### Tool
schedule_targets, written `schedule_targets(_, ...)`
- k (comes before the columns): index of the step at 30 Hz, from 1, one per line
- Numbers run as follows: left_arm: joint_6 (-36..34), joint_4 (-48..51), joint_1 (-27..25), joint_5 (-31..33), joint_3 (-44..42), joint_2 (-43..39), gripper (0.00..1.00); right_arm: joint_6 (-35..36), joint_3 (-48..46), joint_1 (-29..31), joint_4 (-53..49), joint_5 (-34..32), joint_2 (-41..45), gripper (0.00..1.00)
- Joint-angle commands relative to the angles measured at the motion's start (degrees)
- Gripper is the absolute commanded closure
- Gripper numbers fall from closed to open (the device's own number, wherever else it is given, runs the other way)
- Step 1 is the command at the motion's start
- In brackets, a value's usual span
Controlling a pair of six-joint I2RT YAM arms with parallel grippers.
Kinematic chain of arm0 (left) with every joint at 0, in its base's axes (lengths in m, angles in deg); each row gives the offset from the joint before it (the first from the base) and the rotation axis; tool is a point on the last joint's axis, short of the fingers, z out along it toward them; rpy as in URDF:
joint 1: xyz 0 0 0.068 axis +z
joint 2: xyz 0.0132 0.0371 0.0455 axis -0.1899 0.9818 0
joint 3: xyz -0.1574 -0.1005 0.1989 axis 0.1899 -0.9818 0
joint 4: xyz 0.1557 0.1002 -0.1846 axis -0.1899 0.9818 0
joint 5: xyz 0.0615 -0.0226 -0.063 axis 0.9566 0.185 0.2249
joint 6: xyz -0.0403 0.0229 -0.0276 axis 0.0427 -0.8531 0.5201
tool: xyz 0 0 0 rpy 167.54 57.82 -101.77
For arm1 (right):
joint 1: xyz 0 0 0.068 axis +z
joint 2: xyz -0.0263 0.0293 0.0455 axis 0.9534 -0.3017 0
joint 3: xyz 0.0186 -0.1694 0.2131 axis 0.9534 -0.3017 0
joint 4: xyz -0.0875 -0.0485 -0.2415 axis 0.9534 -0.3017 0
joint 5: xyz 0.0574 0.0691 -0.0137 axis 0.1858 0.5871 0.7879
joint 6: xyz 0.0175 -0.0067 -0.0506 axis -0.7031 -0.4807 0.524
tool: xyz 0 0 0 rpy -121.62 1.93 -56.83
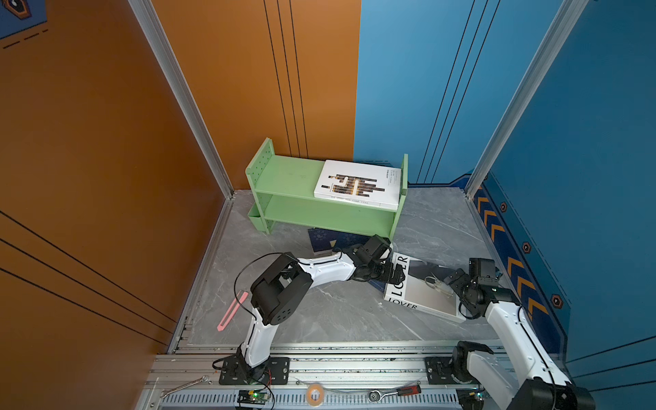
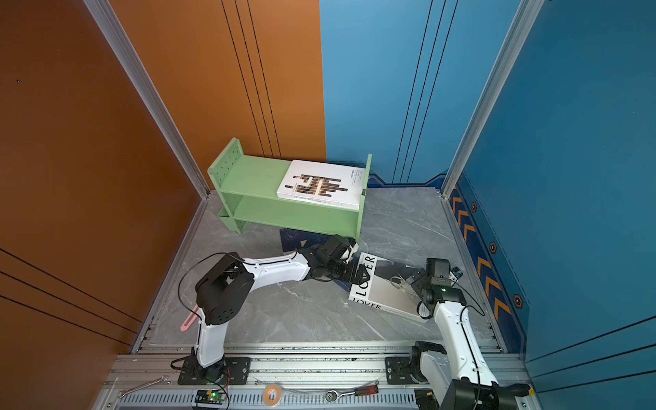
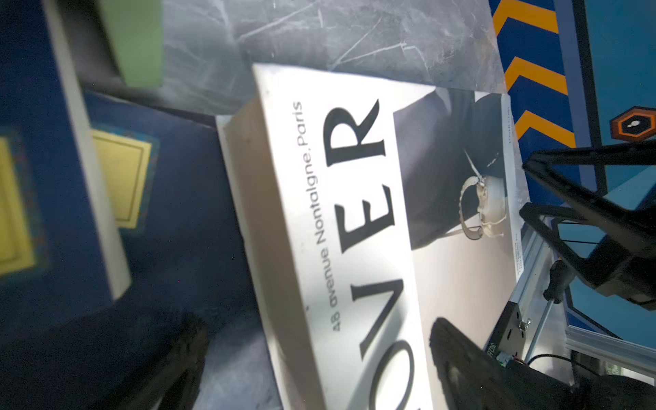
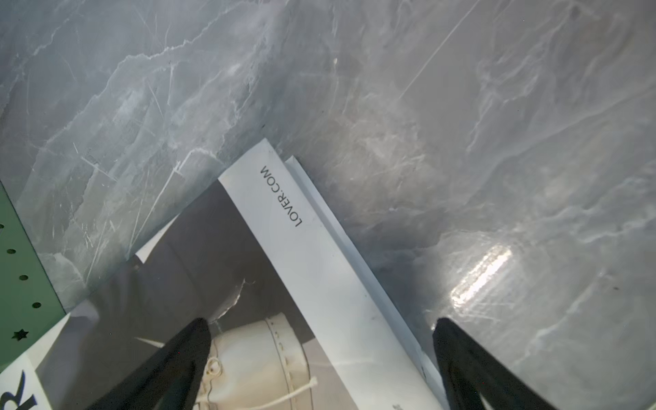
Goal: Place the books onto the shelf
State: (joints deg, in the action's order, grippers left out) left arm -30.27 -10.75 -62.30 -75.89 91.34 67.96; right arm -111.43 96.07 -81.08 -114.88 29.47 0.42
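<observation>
Left pincer (image 3: 319, 321) spread wide at LOVER book (image 1: 426, 291) | right pincer (image 4: 322, 321) spread wide at its other side

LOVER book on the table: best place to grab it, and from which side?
LOVER book: likely the edge along the big cover lettering. It rests on a navy book, so it sits raised off the table with its side face exposed. Bring the open left end effector in low from the left and pinch across the thickness. The opposite edge looks flat on the table.
</observation>
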Motion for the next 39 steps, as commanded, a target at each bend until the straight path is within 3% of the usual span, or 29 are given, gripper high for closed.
schedule_targets(1,1.8,1.1,0.2,-3.6,0.6,3.4,0.01,1.8,-1.2,-0.2,3.1,2.7,-1.5,0.00)
schedule_targets(9,1.3,-1.7,-0.8,-11.2,3.3,5.4,0.02,-0.9,-3.4,2.1,7.8,6.0,-5.9,0.00)
schedule_targets(15,0.5,-7.5,-1.8,-13.8,1.5,0.4,0.08,-3.0,-5.0,4.0,11.0,7.0,-6.7,0.00)
schedule_targets(27,-0.1,-13.5,-2.7,-13.5,-3.6,-12.9,0.24,-4.5,-5.5,3.5,10.8,10.7,0.0,0.00)
schedule_targets(39,-0.8,-5.5,-4.5,-11.2,2.2,-11.3,0.35,-6.8,-7.4,3.5,11.3,12.9,4.3,0.00)
